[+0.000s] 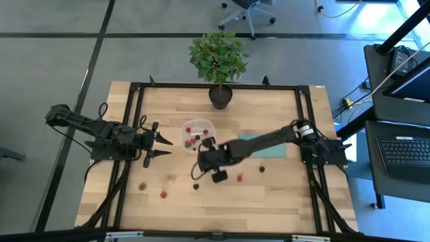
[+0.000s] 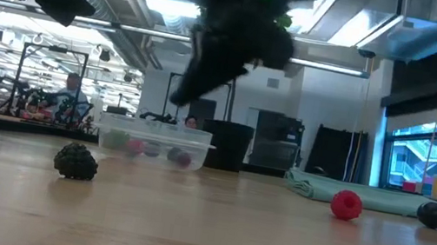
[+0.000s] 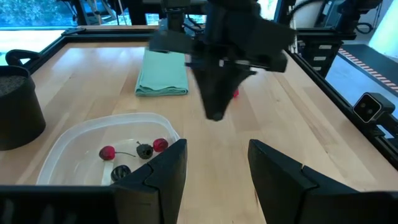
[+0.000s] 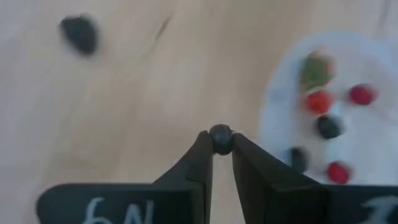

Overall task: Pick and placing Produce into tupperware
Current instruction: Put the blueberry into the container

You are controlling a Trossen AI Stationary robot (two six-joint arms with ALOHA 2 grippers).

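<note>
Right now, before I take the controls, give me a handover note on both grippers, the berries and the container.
Right gripper: shut on a small dark berry, held above the table just short of the container.
Left gripper: open, empty, waiting beside the container.
Done: several red and dark berries already lie in the container.
Left: drop the held berry in, then collect the loose ones on the table, such as a red berry and a dark berry.

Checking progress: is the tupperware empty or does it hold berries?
Not empty: the tupperware holds several red and dark berries, seen in both wrist views.
</note>
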